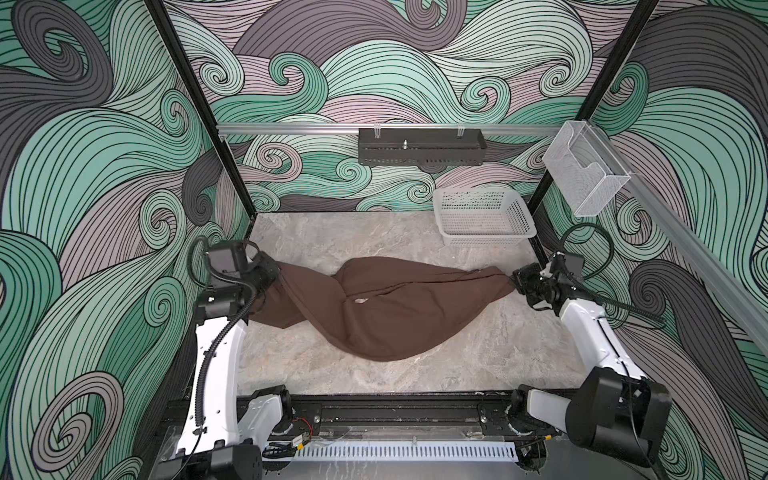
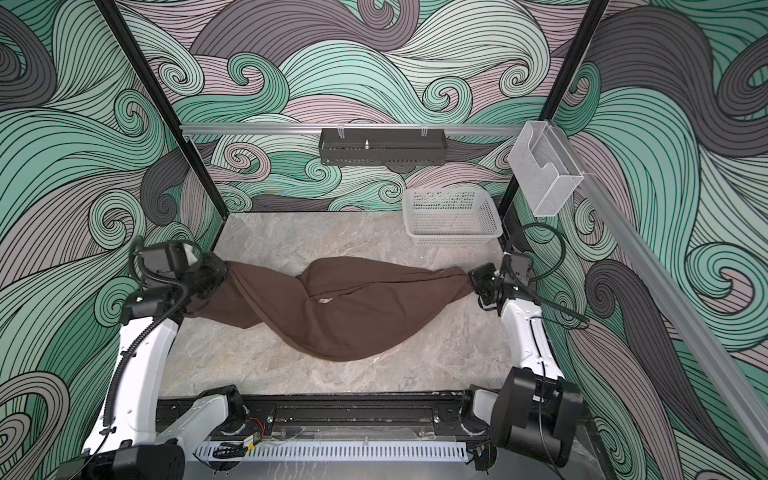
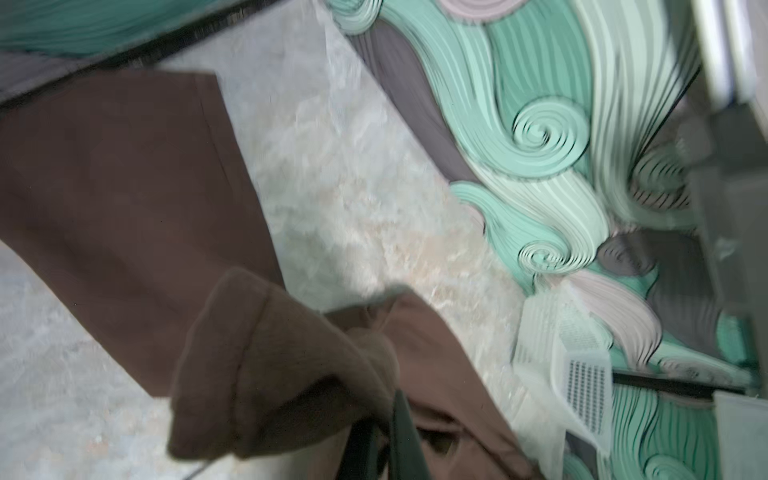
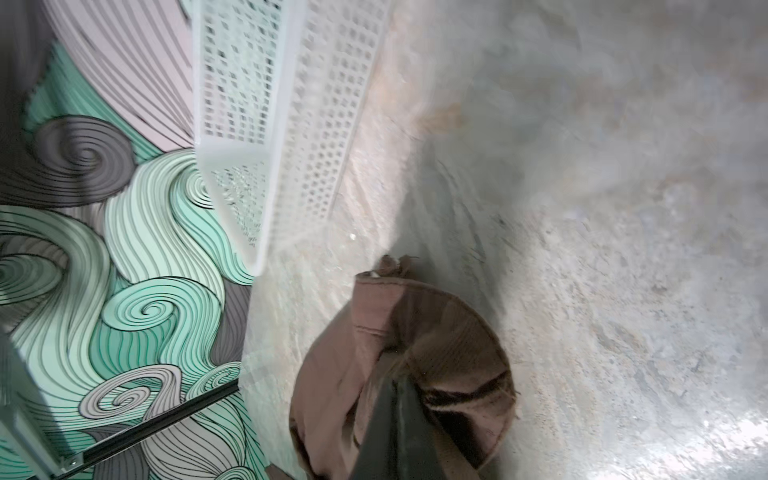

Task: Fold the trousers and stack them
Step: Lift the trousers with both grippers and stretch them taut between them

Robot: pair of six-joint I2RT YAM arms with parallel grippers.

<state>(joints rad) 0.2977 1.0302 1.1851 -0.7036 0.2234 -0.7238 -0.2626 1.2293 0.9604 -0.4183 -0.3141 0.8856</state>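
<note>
The dark brown trousers (image 1: pixel 386 307) (image 2: pixel 353 311) stretch across the table from one arm to the other, sagging in a wide fold toward the front in both top views. My left gripper (image 1: pixel 277 277) (image 2: pixel 224 272) is shut on the trousers' left end, raised off the table. My right gripper (image 1: pixel 514 282) (image 2: pixel 471 279) is shut on the right end. In the left wrist view the dark fingers (image 3: pixel 405 440) pinch bunched brown cloth (image 3: pixel 282 365). The right wrist view shows the fingers (image 4: pixel 399 419) closed on a hemmed edge of the trousers (image 4: pixel 436 332).
A white mesh basket (image 1: pixel 482 216) (image 2: pixel 451 218) (image 4: pixel 286 104) stands at the back right of the marble table (image 1: pixel 316 365). A clear bin (image 1: pixel 582 170) hangs on the right rail and a black tray (image 1: pixel 419 145) on the back rail. Patterned walls close in on both sides.
</note>
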